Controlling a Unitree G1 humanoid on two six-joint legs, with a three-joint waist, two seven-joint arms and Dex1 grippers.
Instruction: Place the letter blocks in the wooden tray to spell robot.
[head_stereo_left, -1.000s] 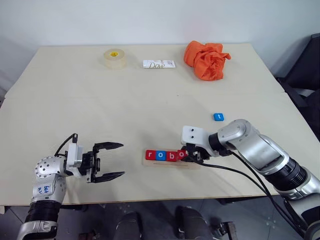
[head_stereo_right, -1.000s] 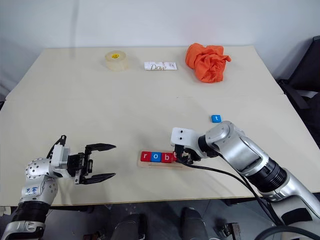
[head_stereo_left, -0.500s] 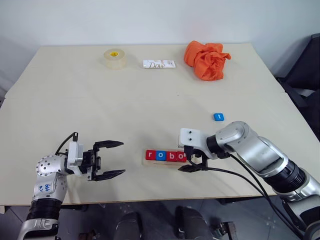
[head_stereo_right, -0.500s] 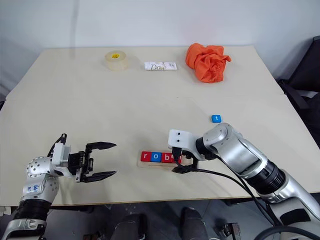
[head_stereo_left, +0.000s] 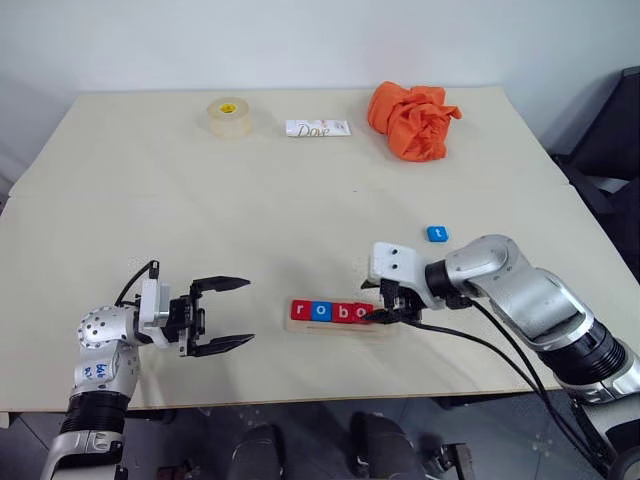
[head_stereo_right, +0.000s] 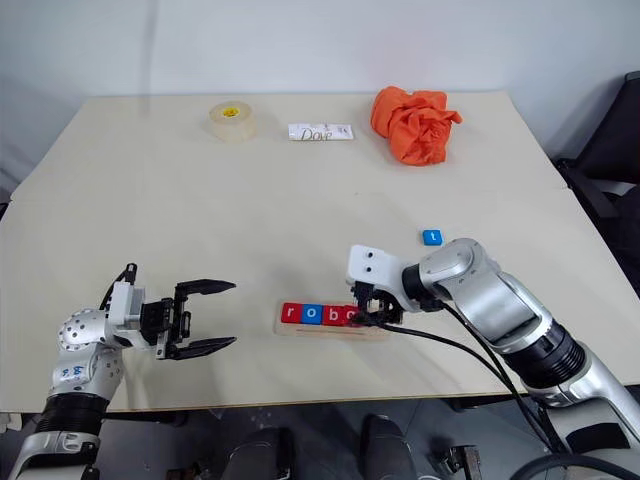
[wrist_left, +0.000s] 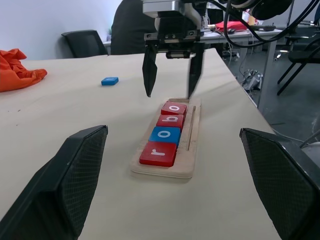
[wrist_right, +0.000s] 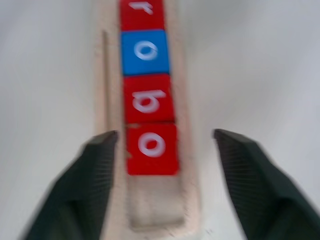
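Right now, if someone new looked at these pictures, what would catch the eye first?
Probably the wooden tray near the table's front edge, with four letter blocks reading "robo". The right claw hangs open over its empty end. A lone blue "t" block lies farther back to the right, and an orange cloth sits at the far edge.

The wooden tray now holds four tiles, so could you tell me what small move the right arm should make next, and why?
Probably keep the right gripper at the wooden tray and close it to push the last o tile fully into place. The tray reads r, o, b, o, its end slot beside the gripper is bare, and the jaws stand open, holding nothing.
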